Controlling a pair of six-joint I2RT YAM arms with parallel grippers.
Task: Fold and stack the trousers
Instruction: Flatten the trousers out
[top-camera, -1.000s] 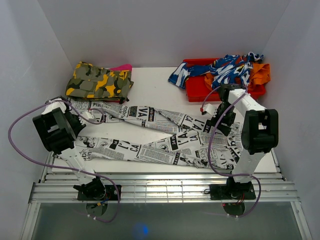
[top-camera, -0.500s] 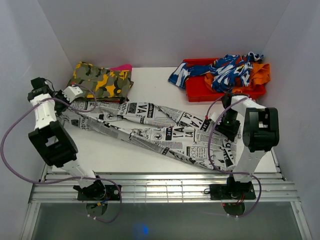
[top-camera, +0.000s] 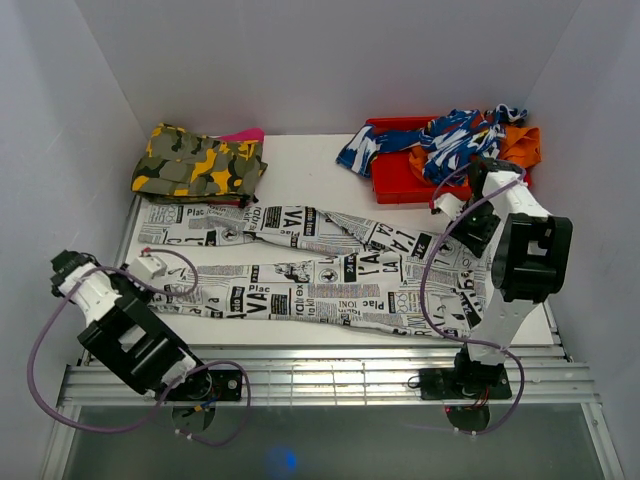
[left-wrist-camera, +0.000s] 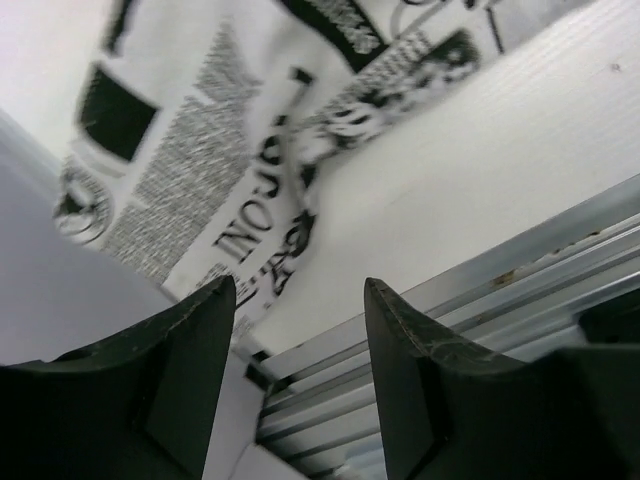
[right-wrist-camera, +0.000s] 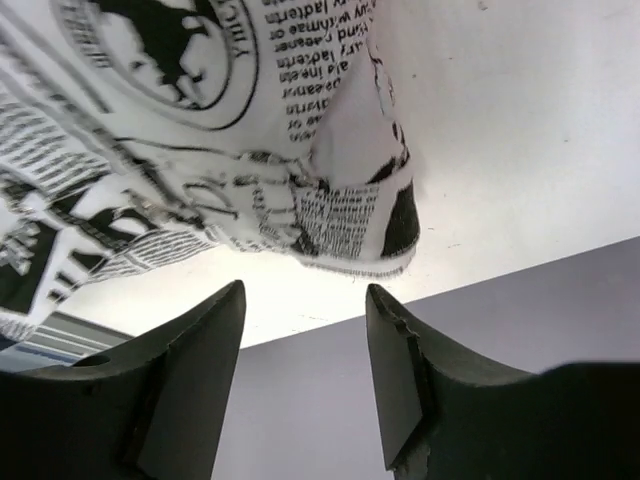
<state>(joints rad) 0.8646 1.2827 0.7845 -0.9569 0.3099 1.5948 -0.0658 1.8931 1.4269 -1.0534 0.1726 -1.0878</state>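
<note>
The trousers (top-camera: 330, 285), white with black newspaper print, lie flat across the table. Both legs run to the left and the waist is at the right. My left gripper (top-camera: 150, 270) is at the left end of the near leg. In the left wrist view it (left-wrist-camera: 298, 290) is open and empty, with the leg's hem (left-wrist-camera: 250, 150) just beyond the fingertips. My right gripper (top-camera: 476, 235) is over the waist's far right corner. In the right wrist view it (right-wrist-camera: 305, 292) is open and empty, and the cloth's corner (right-wrist-camera: 350, 220) lies just ahead.
A yellow-green camouflage garment (top-camera: 200, 165) lies folded at the back left, over a pink cloth (top-camera: 245, 134). A red tray (top-camera: 400, 180) at the back right holds a blue-and-white garment (top-camera: 450, 135) and an orange cloth (top-camera: 520, 145). Aluminium rails (top-camera: 320, 375) run along the near edge. Walls stand close on both sides.
The near leg, earlier lifted diagonally by the left gripper, now lies flat alongside the far leg. The left gripper has let go and moved to the front left. The right gripper has shifted back.
</note>
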